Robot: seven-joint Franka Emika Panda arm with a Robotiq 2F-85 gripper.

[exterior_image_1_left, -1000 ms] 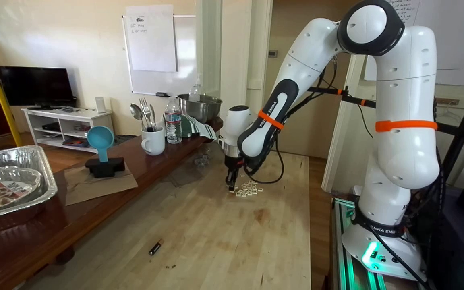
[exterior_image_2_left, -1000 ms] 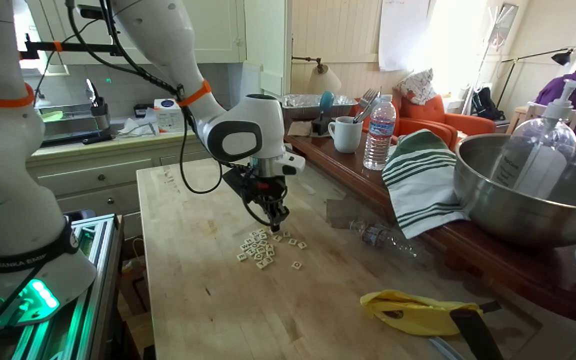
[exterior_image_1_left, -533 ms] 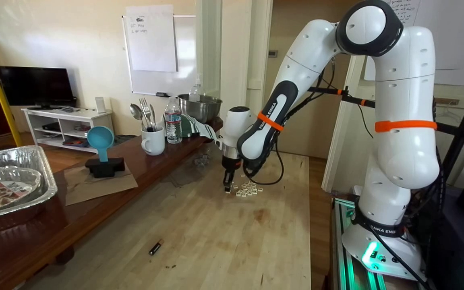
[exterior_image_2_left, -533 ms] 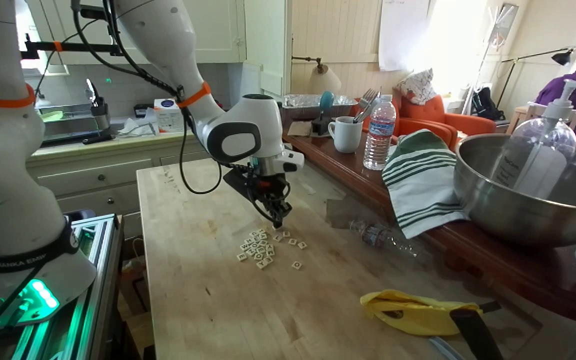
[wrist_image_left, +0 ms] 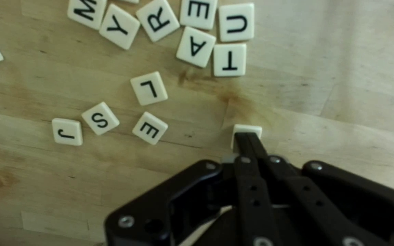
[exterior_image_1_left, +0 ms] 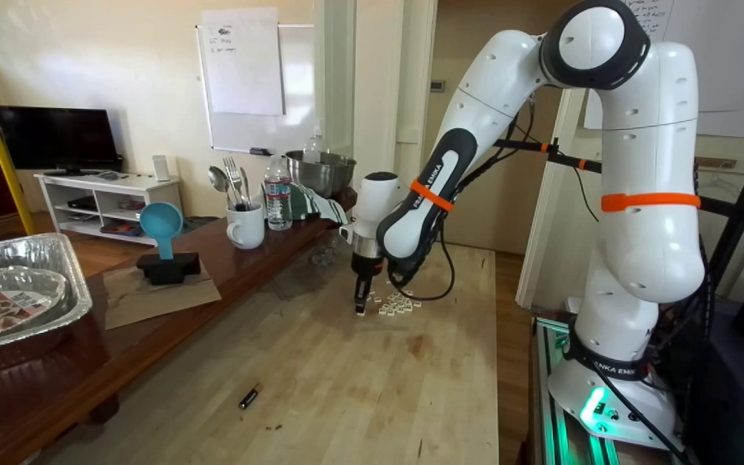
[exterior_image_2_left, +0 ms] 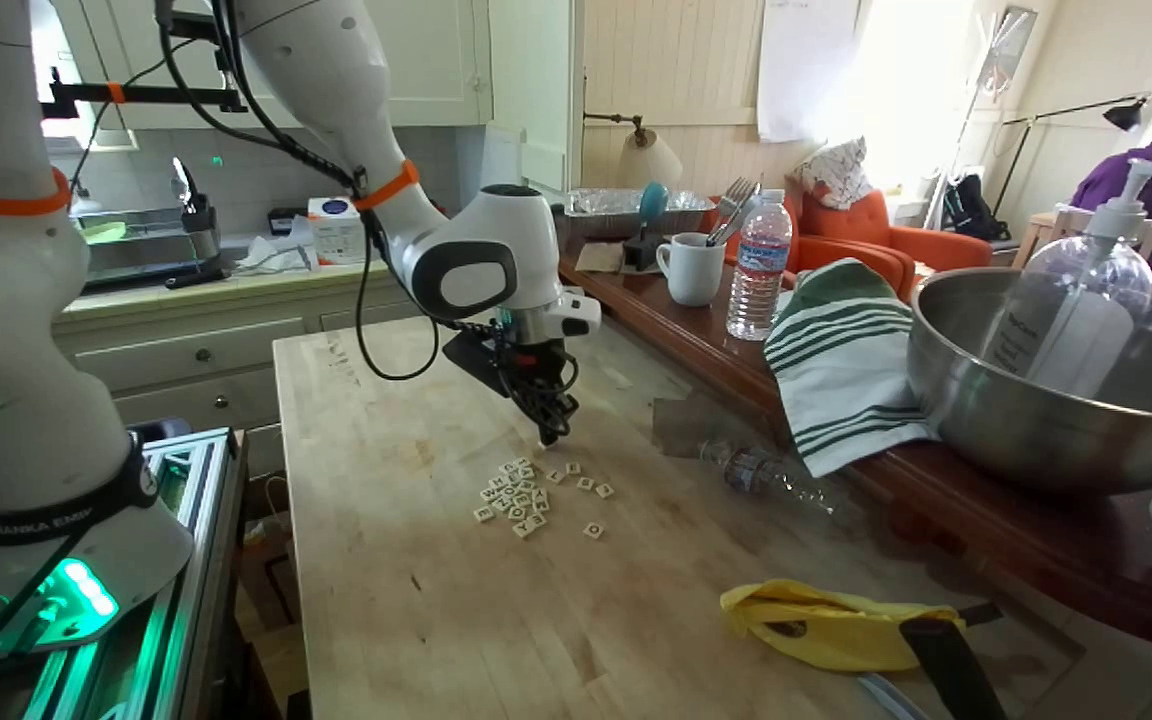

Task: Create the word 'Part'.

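Small cream letter tiles lie in a loose group on the wooden table, in both exterior views [exterior_image_1_left: 400,303] [exterior_image_2_left: 514,493]. In the wrist view I read T [wrist_image_left: 230,60], A [wrist_image_left: 196,46] and R [wrist_image_left: 158,20] close together at the top; L [wrist_image_left: 149,88], E [wrist_image_left: 150,128], S [wrist_image_left: 100,118] and J [wrist_image_left: 67,132] lie apart. No P shows there. My gripper [wrist_image_left: 246,134] is shut, its fingertips pressed together. A single tile [wrist_image_left: 247,128] lies under the tips, its letter hidden. The gripper [exterior_image_1_left: 361,309] and this tile [exterior_image_2_left: 546,444] are beside the group.
An O tile [exterior_image_2_left: 593,530] lies by itself. A yellow pouch-like object [exterior_image_2_left: 836,625] and a clear bottle [exterior_image_2_left: 766,478] lie on the table. A battery [exterior_image_1_left: 250,396] lies farther off. A raised brown ledge [exterior_image_1_left: 236,284] runs along the table, holding a mug [exterior_image_1_left: 246,226].
My shut gripper has moved a little beside the tile group, and a tile now shows under its tips. The other tiles have not visibly moved.
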